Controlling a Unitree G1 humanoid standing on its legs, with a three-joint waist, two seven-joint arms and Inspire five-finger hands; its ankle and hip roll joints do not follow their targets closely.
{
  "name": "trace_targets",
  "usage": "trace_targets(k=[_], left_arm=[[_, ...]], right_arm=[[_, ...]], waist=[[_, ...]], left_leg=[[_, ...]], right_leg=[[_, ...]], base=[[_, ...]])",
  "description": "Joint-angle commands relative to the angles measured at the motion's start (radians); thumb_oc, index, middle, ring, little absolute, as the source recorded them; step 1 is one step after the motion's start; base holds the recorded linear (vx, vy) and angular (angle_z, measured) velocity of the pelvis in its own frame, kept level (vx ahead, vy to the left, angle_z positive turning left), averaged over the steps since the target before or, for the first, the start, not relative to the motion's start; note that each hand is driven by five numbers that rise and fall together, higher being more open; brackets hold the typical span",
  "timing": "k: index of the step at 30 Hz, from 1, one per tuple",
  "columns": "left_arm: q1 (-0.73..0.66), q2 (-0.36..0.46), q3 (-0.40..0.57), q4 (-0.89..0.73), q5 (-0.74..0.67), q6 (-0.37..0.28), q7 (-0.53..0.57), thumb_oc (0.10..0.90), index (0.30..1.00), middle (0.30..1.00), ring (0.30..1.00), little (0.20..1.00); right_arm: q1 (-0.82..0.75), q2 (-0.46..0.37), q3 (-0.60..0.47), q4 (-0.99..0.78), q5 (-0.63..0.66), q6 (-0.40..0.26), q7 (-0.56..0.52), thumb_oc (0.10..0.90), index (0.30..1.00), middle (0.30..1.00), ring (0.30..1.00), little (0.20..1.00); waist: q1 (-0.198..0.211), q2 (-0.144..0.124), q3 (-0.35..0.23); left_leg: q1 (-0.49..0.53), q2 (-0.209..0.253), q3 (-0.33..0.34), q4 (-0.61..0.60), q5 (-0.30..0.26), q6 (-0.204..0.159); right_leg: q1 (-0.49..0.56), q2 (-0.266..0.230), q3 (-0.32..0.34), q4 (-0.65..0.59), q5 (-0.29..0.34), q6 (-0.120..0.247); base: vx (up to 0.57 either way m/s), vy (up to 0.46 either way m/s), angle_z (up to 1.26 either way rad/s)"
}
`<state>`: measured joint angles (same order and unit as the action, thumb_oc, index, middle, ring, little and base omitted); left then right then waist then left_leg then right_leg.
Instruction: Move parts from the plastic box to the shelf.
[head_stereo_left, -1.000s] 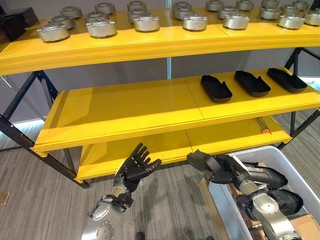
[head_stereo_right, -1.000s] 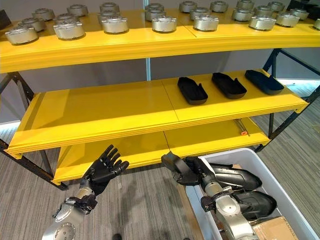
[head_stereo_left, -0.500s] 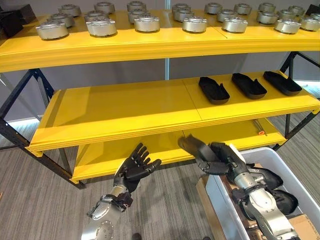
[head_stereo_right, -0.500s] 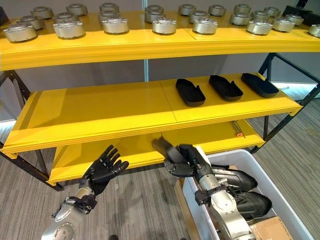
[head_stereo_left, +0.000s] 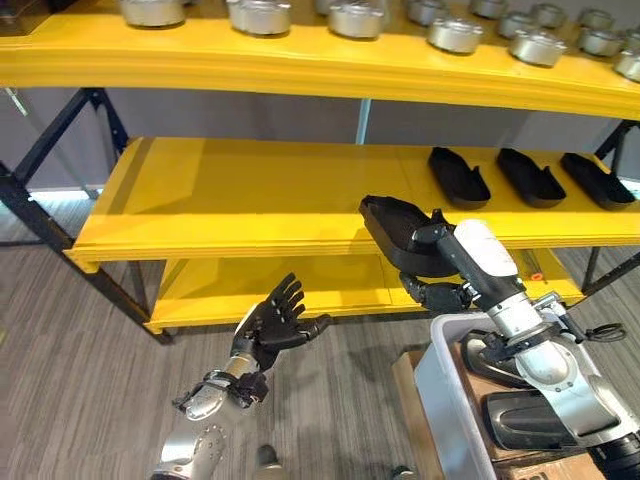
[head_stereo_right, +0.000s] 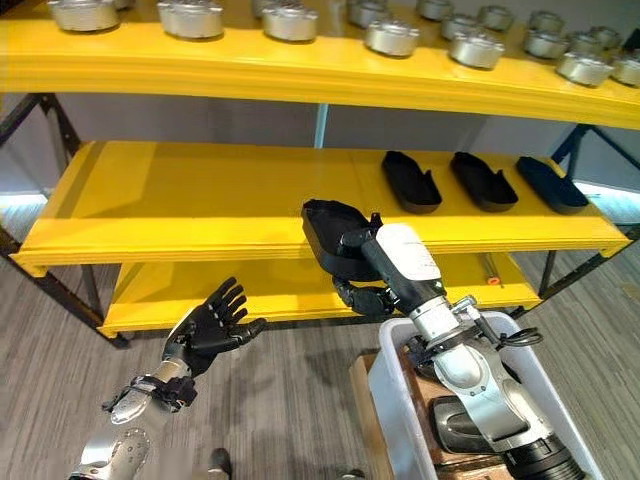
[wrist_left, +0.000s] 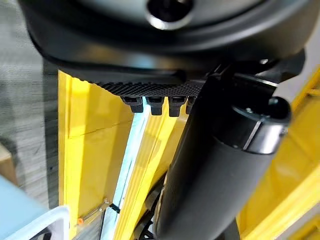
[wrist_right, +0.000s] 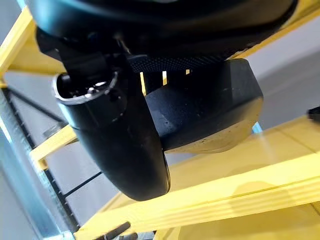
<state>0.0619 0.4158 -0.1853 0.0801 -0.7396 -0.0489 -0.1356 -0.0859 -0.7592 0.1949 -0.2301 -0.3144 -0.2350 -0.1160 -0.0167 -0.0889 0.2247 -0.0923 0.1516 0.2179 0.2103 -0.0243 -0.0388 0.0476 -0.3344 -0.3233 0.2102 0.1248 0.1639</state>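
My right hand (head_stereo_left: 446, 264) is shut on a black shoe-shaped part (head_stereo_left: 393, 229) and holds it tilted at the front edge of the yellow middle shelf (head_stereo_left: 250, 195). In the right wrist view the part (wrist_right: 210, 115) sits between the thumb (wrist_right: 115, 135) and the fingers. Three like parts (head_stereo_left: 458, 177) lie in a row on the right of that shelf. The pale plastic box (head_stereo_left: 443, 392) stands on the floor at the lower right with more black parts (head_stereo_left: 522, 420) in it. My left hand (head_stereo_left: 272, 325) hangs open over the floor, fingers spread.
Several silver round parts (head_stereo_left: 455, 33) line the yellow top shelf. A bottom shelf (head_stereo_left: 220, 290) runs low behind my left hand. Dark frame legs (head_stereo_left: 60, 240) slant at the left. Brown cardboard (head_stereo_left: 407, 372) lies beside the box.
My right hand has risen with the black part from beside the box to the middle shelf's front edge. The camera has shifted. The left hand stays much as it was.
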Motion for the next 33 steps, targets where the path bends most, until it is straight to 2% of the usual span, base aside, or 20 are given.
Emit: trace_targets(k=[1, 4, 6, 8, 9, 11, 13, 15, 16, 19, 22, 24, 25, 26, 30, 33], left_arm=[[-0.054, 0.013, 0.049, -0.090, 0.002, -0.138, -0.008, 0.900, 1.000, 1.000, 1.000, 1.000], [-0.052, 0.012, 0.059, -0.090, 0.002, -0.120, -0.013, 0.900, 1.000, 1.000, 1.000, 1.000], [-0.047, 0.013, 0.059, -0.089, 0.007, -0.111, -0.038, 0.900, 1.000, 1.000, 1.000, 1.000], [-0.042, 0.011, 0.050, -0.086, 0.017, -0.104, -0.061, 0.900, 1.000, 1.000, 1.000, 1.000], [-0.041, 0.011, 0.039, -0.085, 0.022, -0.108, -0.072, 0.900, 1.000, 1.000, 1.000, 1.000], [-0.042, 0.011, 0.029, -0.082, 0.027, -0.112, -0.090, 0.900, 1.000, 1.000, 1.000, 1.000], [-0.046, 0.022, -0.018, -0.084, 0.031, -0.117, -0.107, 0.900, 1.000, 1.000, 1.000, 1.000], [-0.053, 0.031, -0.044, -0.099, 0.011, -0.102, -0.111, 0.900, 1.000, 1.000, 1.000, 1.000], [-0.052, 0.034, -0.052, -0.107, 0.007, -0.098, -0.113, 0.900, 1.000, 1.000, 1.000, 1.000], [-0.038, 0.050, -0.055, -0.129, -0.014, -0.096, -0.108, 0.900, 1.000, 1.000, 1.000, 1.000], [-0.023, 0.059, -0.064, -0.157, -0.029, -0.076, -0.128, 0.900, 1.000, 1.000, 1.000, 1.000], [-0.003, 0.063, -0.051, -0.174, -0.088, -0.068, -0.124, 0.900, 1.000, 1.000, 1.000, 1.000], [0.004, 0.064, -0.044, -0.176, -0.090, -0.064, -0.134, 0.900, 1.000, 1.000, 1.000, 1.000], [0.007, 0.064, -0.040, -0.176, -0.083, -0.064, -0.145, 0.900, 1.000, 1.000, 1.000, 1.000], [0.010, 0.089, -0.032, -0.190, -0.077, -0.090, -0.162, 0.900, 1.000, 1.000, 1.000, 1.000], [0.007, 0.089, -0.022, -0.215, -0.089, -0.096, -0.175, 0.900, 1.000, 1.000, 1.000, 1.000]], right_arm=[[-0.136, -0.013, -0.077, -0.087, -0.003, -0.063, -0.111, 0.400, 0.300, 0.300, 0.300, 0.300], [-0.155, 0.004, -0.051, -0.074, -0.016, -0.030, -0.113, 0.400, 0.300, 0.300, 0.300, 0.300], [-0.153, 0.017, -0.039, -0.073, -0.020, -0.020, -0.110, 0.400, 0.300, 0.300, 0.300, 0.300], [-0.143, 0.033, -0.026, -0.072, -0.018, -0.025, -0.088, 0.400, 0.300, 0.300, 0.300, 0.300], [-0.140, 0.043, -0.016, -0.069, -0.023, -0.027, -0.079, 0.400, 0.300, 0.300, 0.300, 0.300], [-0.139, 0.048, -0.008, -0.065, -0.027, -0.026, -0.076, 0.400, 0.300, 0.300, 0.300, 0.300], [-0.113, 0.059, 0.007, -0.064, -0.045, -0.011, -0.081, 0.400, 0.300, 0.300, 0.300, 0.300], [-0.078, 0.056, 0.004, -0.083, -0.070, 0.019, -0.093, 0.400, 0.300, 0.300, 0.300, 0.300], [-0.067, 0.053, 0.001, -0.086, -0.080, 0.024, -0.096, 0.400, 0.300, 0.300, 0.300, 0.300], [-0.060, 0.033, -0.003, -0.069, -0.091, 0.020, -0.102, 0.400, 0.300, 0.300, 0.300, 0.300], [-0.077, -0.010, 0.012, -0.058, -0.079, 0.050, -0.098, 0.400, 0.300, 0.300, 0.300, 0.300], [-0.078, -0.025, 0.014, -0.049, -0.069, 0.062, -0.111, 0.400, 0.300, 0.300, 0.300, 0.300], [-0.073, -0.026, 0.011, -0.051, -0.071, 0.068, -0.113, 0.400, 0.300, 0.300, 0.300, 0.300], [-0.071, -0.026, 0.011, -0.053, -0.071, 0.072, -0.115, 0.400, 0.300, 0.300, 0.300, 0.300], [-0.054, -0.030, 0.005, -0.036, -0.076, 0.063, -0.120, 0.400, 0.300, 0.300, 0.300, 0.300], [-0.049, -0.028, 0.010, -0.043, -0.075, 0.057, -0.114, 0.400, 0.300, 0.300, 0.300, 0.300]], waist=[[0.028, 0.032, -0.047], [0.038, 0.021, -0.040], [0.038, 0.013, -0.037], [0.033, 0.005, -0.033], [0.032, 0.004, -0.027], [0.031, 0.006, -0.020], [0.011, 0.000, -0.009], [-0.011, -0.004, -0.010], [-0.018, -0.005, -0.013], [-0.019, -0.005, -0.020], [-0.028, 0.007, -0.032], [-0.035, 0.012, -0.038], [-0.038, 0.019, -0.039], [-0.040, 0.015, -0.038], [-0.060, 0.024, -0.049], [-0.064, 0.030, -0.060]], left_leg=[[0.229, -0.090, 0.094, -0.276, -0.009, 0.074], [0.239, -0.094, 0.099, -0.270, -0.023, 0.064], [0.249, -0.093, 0.106, -0.273, -0.032, 0.053], [0.263, -0.091, 0.121, -0.277, -0.045, 0.045], [0.273, -0.087, 0.130, -0.279, -0.054, 0.042], [0.283, -0.081, 0.136, -0.279, -0.061, 0.039], [0.281, -0.074, 0.134, -0.260, -0.077, 0.039], [0.267, -0.070, 0.110, -0.237, -0.089, 0.040], [0.260, -0.067, 0.108, -0.228, -0.090, 0.038], [0.256, -0.053, 0.143, -0.219, -0.089, 0.025], [0.269, -0.011, 0.184, -0.217, -0.082, -0.001], [0.278, 0.014, 0.196, -0.202, -0.084, -0.010], [0.291, 0.022, 0.190, -0.198, -0.101, -0.015], [0.287, 0.025, 0.203, -0.192, -0.090, -0.013], [0.303, 0.051, 0.218, -0.132, -0.124, -0.014], [0.314, 0.055, 0.213, -0.106, -0.131, -0.015]], right_leg=[[-0.092, 0.137, -0.015, 0.165, -0.168, 0.027], [-0.089, 0.117, -0.041, 0.047, -0.126, 0.035], [-0.085, 0.101, -0.046, -0.073, -0.069, 0.050], [-0.095, 0.072, -0.036, -0.157, 0.017, 0.077], [-0.110, 0.055, -0.034, -0.180, 0.058, 0.090], [-0.116, 0.049, -0.033, -0.188, 0.072, 0.096], [-0.151, 0.037, 0.014, -0.200, 0.101, 0.098], [-0.151, 0.050, 0.066, -0.217, 0.079, 0.098], [-0.145, 0.054, 0.072, -0.227, 0.071, 0.098], [-0.123, 0.064, 0.040, -0.236, 0.043, 0.098], [-0.114, 0.092, 0.013, -0.219, -0.009, 0.055], [-0.123, 0.103, 0.015, -0.202, -0.023, 0.040], [-0.121, 0.107, 0.021, -0.192, -0.035, 0.046], [-0.131, 0.107, 0.017, -0.185, -0.027, 0.036], [-0.163, 0.122, 0.015, -0.104, -0.065, 0.011], [-0.159, 0.137, 0.013, -0.086, -0.086, -0.009]], base=[[0.03, -0.028, -0.07], [0.09, -0.114, -0.09], [0.14, -0.184, 0.02], [0.17, -0.211, 0.07], [0.19, -0.189, 0.07], [0.17, -0.150, 0.03], [0.29, -0.265, 0.19], [0.29, -0.277, 0.72], [0.26, -0.267, 0.92], [0.20, -0.191, 0.34], [0.28, -0.256, 0.06], [0.31, -0.263, 0.03], [0.22, -0.211, -0.03], [0.16, -0.177, 0.15], [0.19, -0.271, 0.23], [0.14, -0.199, 0.08]])
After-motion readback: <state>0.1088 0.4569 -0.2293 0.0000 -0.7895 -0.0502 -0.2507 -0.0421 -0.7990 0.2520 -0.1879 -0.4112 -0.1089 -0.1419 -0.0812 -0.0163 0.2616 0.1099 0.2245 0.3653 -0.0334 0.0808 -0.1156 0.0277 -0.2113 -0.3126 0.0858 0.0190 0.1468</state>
